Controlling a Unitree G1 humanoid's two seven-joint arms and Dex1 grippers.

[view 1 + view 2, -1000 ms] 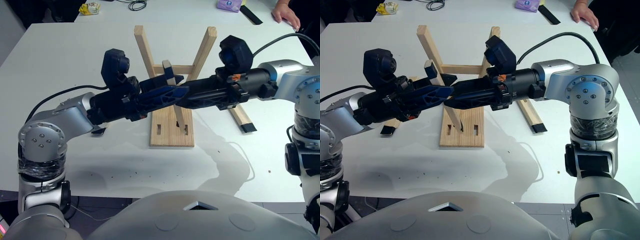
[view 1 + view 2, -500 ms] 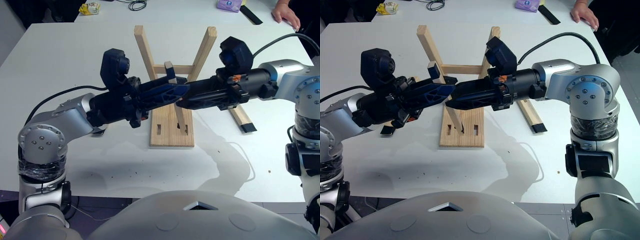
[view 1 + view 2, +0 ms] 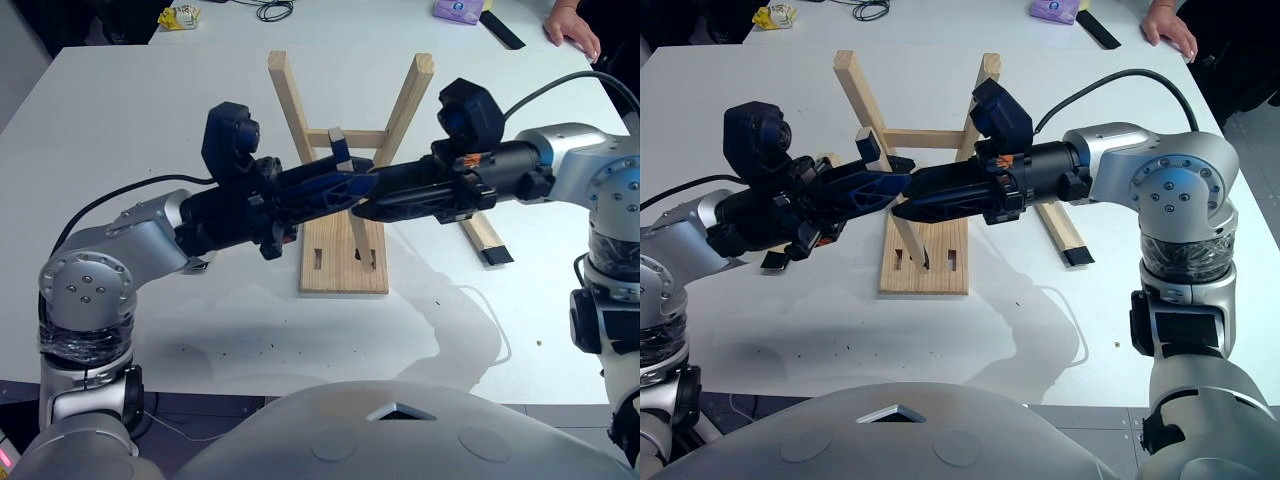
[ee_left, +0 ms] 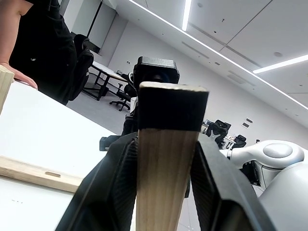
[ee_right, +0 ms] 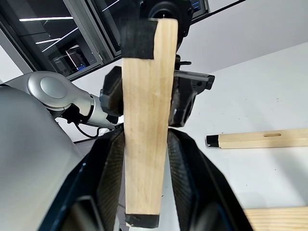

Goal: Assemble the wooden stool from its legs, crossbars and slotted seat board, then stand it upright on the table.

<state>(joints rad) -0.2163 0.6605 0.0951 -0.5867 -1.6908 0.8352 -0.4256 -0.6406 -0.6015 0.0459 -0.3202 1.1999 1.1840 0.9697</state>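
While left end effector (image 3: 345, 172) and right end effector (image 3: 366, 203) clench leg (image 3: 362, 240), frame (image 3: 286, 92) lies behind.

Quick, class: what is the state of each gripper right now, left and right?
Left gripper: closed on the upright pale wooden stool leg.
Right gripper: closed on the same leg.

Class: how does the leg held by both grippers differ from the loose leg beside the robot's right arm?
The held leg is tilted in the air above the seat board; the loose leg lies flat on the table. The left gripper and right gripper clamp the held leg; no gripper holds the loose leg. Both are pale wood, black-capped.
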